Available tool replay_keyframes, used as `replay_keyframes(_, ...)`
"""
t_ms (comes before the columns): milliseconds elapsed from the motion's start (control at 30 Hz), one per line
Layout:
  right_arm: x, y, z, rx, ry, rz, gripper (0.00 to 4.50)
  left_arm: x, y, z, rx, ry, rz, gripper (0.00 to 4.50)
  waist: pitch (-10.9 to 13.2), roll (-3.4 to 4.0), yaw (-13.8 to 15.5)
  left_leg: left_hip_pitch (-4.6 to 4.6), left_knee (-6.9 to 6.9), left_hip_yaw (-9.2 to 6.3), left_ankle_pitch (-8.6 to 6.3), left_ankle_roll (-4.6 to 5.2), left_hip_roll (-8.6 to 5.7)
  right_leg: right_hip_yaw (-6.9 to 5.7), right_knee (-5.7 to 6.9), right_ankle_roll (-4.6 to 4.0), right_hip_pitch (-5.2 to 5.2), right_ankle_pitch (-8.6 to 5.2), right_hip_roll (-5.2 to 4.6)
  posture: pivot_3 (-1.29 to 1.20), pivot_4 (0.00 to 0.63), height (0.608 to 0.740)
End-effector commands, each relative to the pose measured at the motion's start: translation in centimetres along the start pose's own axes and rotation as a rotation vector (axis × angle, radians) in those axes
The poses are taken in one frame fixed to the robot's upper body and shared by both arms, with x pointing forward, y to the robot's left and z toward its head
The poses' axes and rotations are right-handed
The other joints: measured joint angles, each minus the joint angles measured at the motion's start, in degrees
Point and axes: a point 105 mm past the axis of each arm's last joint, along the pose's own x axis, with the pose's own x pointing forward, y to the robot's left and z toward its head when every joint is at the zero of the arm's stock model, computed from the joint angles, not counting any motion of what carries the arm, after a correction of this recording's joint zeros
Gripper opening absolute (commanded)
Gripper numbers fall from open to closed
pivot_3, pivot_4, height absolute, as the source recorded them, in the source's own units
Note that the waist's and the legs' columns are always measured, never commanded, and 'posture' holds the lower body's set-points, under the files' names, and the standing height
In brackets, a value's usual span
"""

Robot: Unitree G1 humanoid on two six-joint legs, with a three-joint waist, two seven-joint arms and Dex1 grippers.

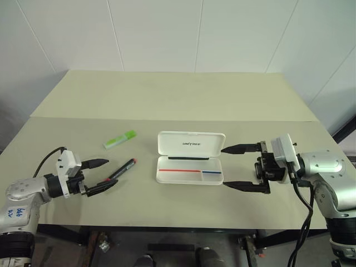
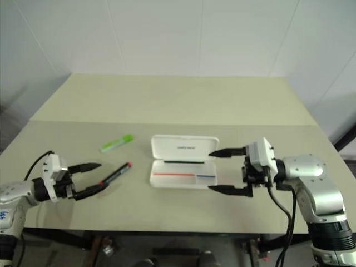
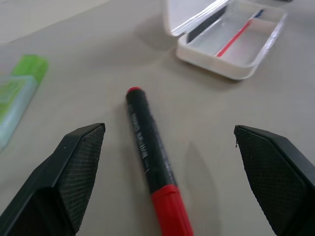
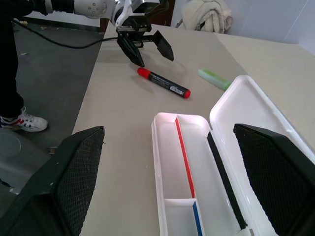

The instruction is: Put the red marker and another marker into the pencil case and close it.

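- Left eye view: we have the left gripper [image 1: 99, 174] spread wide and empty at the near left of the table [image 1: 183, 97], its tips just at the near end of the red marker [image 1: 122, 169]. The pencil case [image 1: 190, 158] lies open at centre, and the right gripper [image 1: 233, 167] stands wide and empty beside its right end.
- Right eye view: the green highlighter [image 2: 117, 142] lies farther back on the left, apart from the red marker.
- Left wrist view: the marker runs lengthwise between our fingers [image 3: 74, 167], so we judge we should close across its dark barrel, not its red end.
- Right wrist view: both case compartments are empty; we should keep this gripper clear of the lid.
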Motion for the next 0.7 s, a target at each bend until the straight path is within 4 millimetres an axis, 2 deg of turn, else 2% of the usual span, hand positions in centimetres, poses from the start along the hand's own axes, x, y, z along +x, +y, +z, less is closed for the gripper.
replay_keyframes(33, 0.0, -0.1, 0.7, -0.046, 0.004, -0.006, 4.44, 0.3, -0.2, -0.1, 0.012, -0.014, 0.041, 4.50, 0.00, 0.00, 0.10, 0.00, 0.00, 0.00, 0.00, 0.00, 0.00, 0.00, 0.01, 0.09, 0.00, 0.05, 0.00, 0.00, 0.150, 0.740)
replay_keyframes(233, 0.0, -0.3, 1.0, -0.056, 0.013, -0.012, 4.44, 1.5, -0.7, -1.6, -0.056, -0.006, 0.060, 4.50, 0.00, 0.00, 0.76, 0.00, 0.02, 0.00, 0.00, 0.00, 0.00, 0.00, 0.00, 0.08, 0.00, 0.05, 0.01, 0.00, 0.150, 0.740)
replay_keyframes(333, -0.1, -0.5, 1.1, -0.063, 0.023, -0.021, 4.44, 1.7, -0.1, -2.3, -0.077, 0.005, 0.118, 4.50, 0.00, 0.00, 0.78, 0.00, 0.04, 0.00, 0.00, 0.00, -0.01, 0.00, -0.01, 0.05, 0.01, 0.04, 0.00, 0.00, 0.150, 0.740)
replay_keyframes(433, -0.4, -0.7, 1.2, -0.064, 0.030, -0.031, 4.50, 1.9, 0.2, -2.7, -0.076, 0.018, 0.151, 3.91, 0.00, 0.00, 0.80, 0.00, 0.03, 0.00, 0.00, 0.00, -0.01, 0.00, -0.01, 0.06, 0.01, 0.04, 0.01, 0.00, 0.150, 0.740)
replay_keyframes(700, -1.0, -0.2, 0.8, -0.016, 0.040, -0.020, 4.50, 2.7, 0.0, -2.9, -0.077, 0.007, 0.142, 1.26, 0.00, 0.00, 0.85, 0.00, 0.02, 0.01, 0.00, 0.00, -0.02, 0.00, -0.01, 0.07, 0.02, 0.05, 0.00, 0.00, 0.150, 0.740)
